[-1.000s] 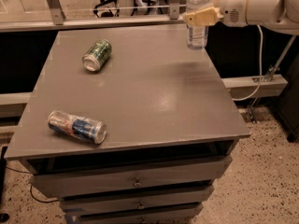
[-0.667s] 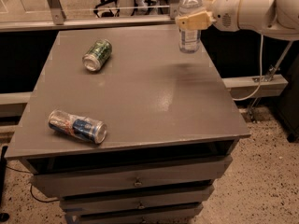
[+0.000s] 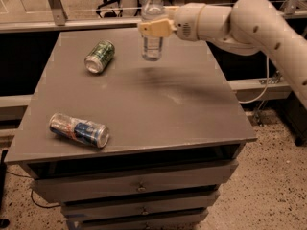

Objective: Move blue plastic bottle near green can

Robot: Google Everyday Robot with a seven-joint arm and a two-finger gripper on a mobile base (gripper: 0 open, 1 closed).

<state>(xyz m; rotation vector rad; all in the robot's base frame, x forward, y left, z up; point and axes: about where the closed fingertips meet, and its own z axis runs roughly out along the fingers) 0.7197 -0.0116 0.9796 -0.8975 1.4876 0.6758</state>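
Blue plastic bottle point(image 3: 152, 47): upright, white cap on top, over the rear middle of the table point(image 3: 158, 104). Its base appears to hang just clear of the surface, with a dark smear of shadow on the table below and slightly toward the front.

Gripper point(image 3: 154, 28): clamped round the bottle's middle, pale fingers across the label band, with cap and neck showing above and the clear lower body below. The arm point(image 3: 249, 18), cream-coloured and thick, reaches in from the right rear, roughly level with the bottle.

Green can point(image 3: 100, 57): lying on its side at the rear left of the table, silver end facing front-left. It sits near the bottle, to the bottle's left, with a bare strip of table between them; no contact.

Blue, red and silver can point(image 3: 79, 130): also on its side, near the front left edge, well apart from both bottle and green can.

The table is grey and flat-topped, with drawers point(image 3: 139, 188) stacked beneath its front edge. Speckled floor on the right.
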